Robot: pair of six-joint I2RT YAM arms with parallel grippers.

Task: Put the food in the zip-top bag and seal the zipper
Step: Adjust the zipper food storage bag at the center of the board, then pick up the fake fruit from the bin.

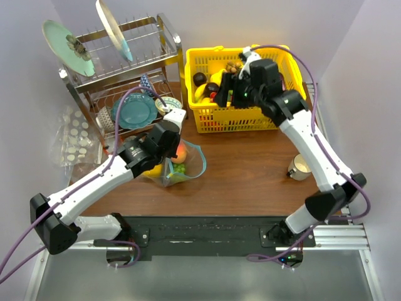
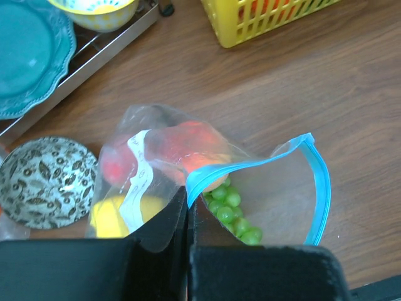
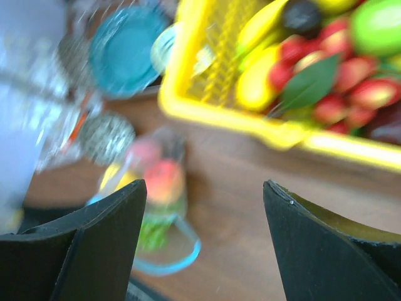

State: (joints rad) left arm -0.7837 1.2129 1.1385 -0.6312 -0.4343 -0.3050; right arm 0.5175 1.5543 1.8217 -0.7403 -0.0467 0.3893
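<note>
left claw [image 2: 188,216] clamped on the bag [image 2: 276,188] rim by the zipper [image 2: 250,164], centre-left in top view, mouth gaping | right claw [image 3: 203,188] wide apart, empty, over the basket [image 1: 207,119] upper right | tip: grab one fruit [image 1: 202,93], drop it mid-mouth, don't bump the pinched rim

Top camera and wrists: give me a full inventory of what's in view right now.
zip-top bag: one, clear with teal-blue zipper, left of centre, mouth open
food in bag: several, peach, red, yellow, green
basket: one, yellow, back of table
food in basket: many, yellow, red, green, dark, piled inside
dish rack: one, metal, back left
plates: three, two upright on top tier, one teal below
patterned bowls: two, one dark floral, beside the bag, one on the rack
dotted plastic: one, clear, far left
mug: one, cream, right side
left gripper: shut on the bag's rim
right gripper: open, empty, over the basket
</note>
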